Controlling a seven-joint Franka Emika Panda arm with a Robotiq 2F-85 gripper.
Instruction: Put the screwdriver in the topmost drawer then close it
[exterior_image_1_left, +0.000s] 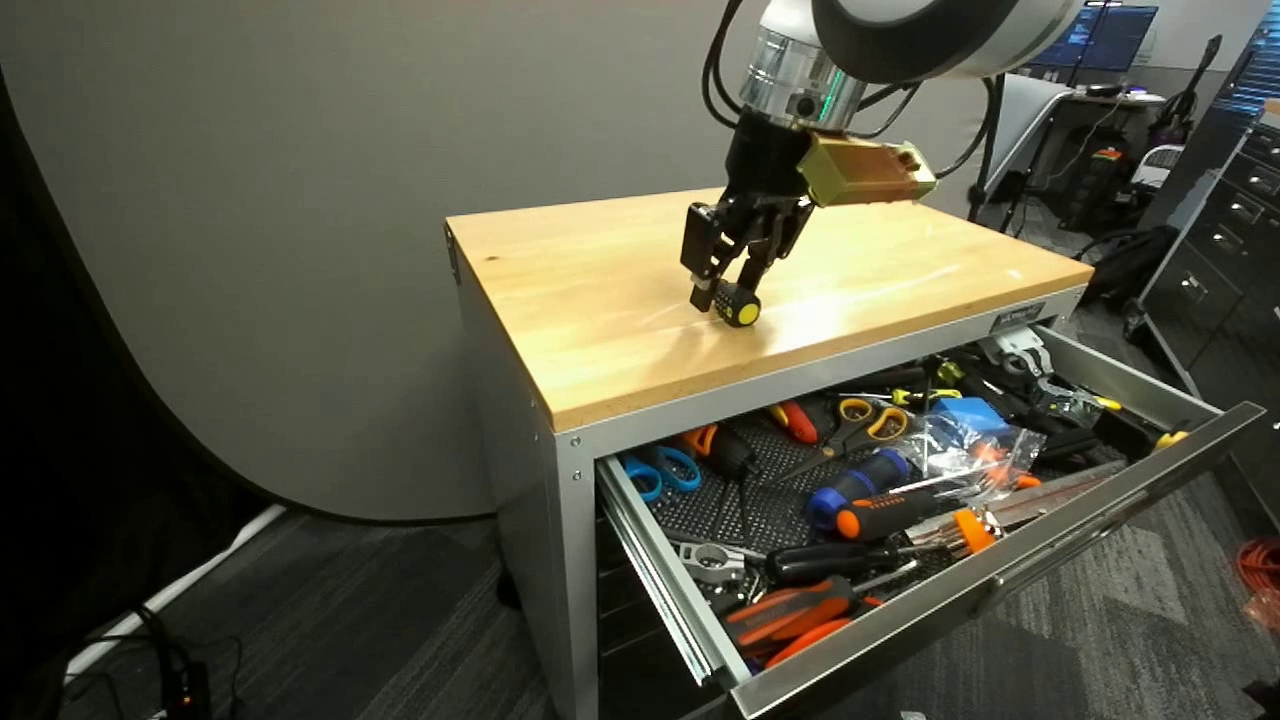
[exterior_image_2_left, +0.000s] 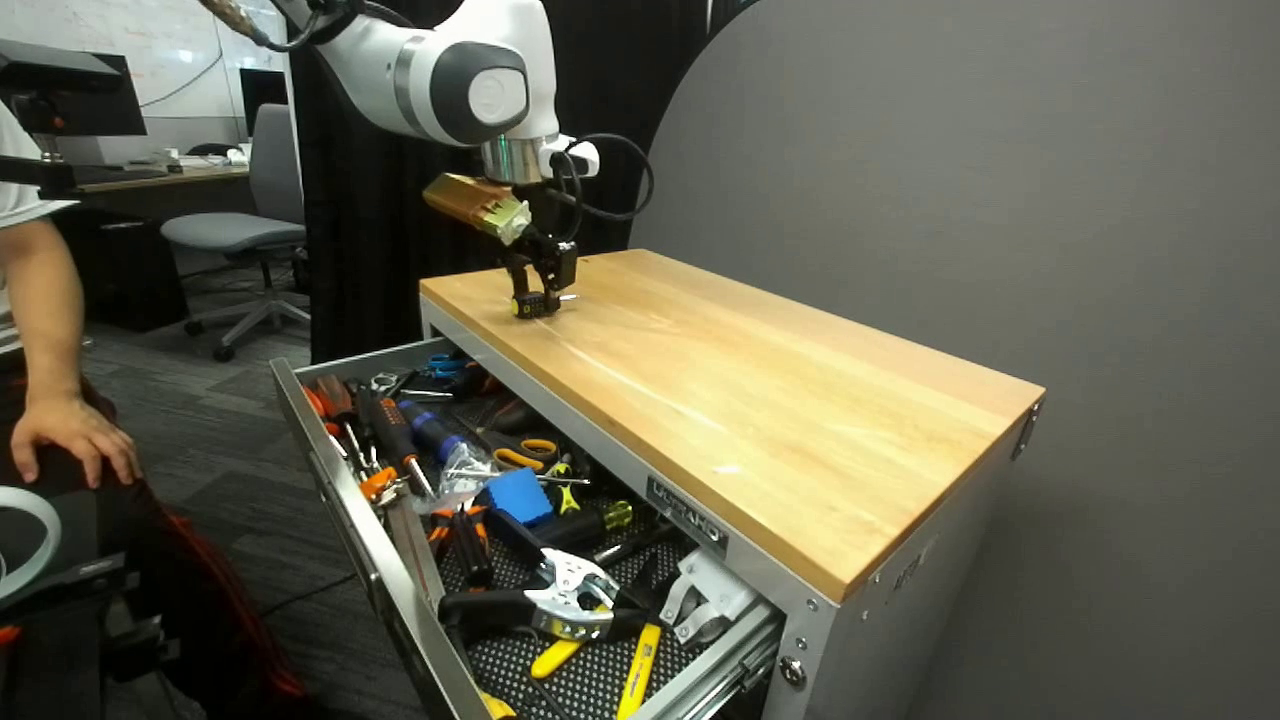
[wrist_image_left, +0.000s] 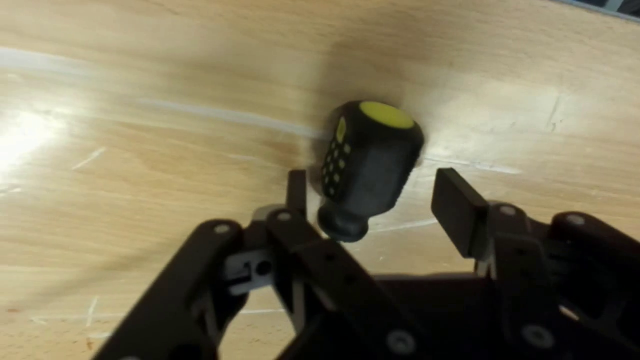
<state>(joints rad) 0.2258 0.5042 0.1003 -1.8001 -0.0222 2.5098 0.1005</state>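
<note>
The jaws stood apart: in the wrist view the left-hand pad (wrist_image_left: 297, 192) was just beside the screwdriver (wrist_image_left: 372, 165), lying between them on the desk (exterior_image_1_left: 580, 285), the right-hand pad (wrist_image_left: 457, 212) farther off. Centring before squeezing seemed wise. Below the jaws, to the right in an exterior view, past the desk's edge, gaped the topmost drawer (exterior_image_1_left: 900, 606), orange-handled scissors (exterior_image_1_left: 845, 438) and a blue block (exterior_image_1_left: 970, 415) likely to crowd the landing.

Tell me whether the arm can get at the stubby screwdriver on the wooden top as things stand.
Probably yes: the gripper is open, and in the wrist view its fingers stand on either side of the screwdriver, with nothing else seen in between. Fingertip depth is harder to judge.
</note>
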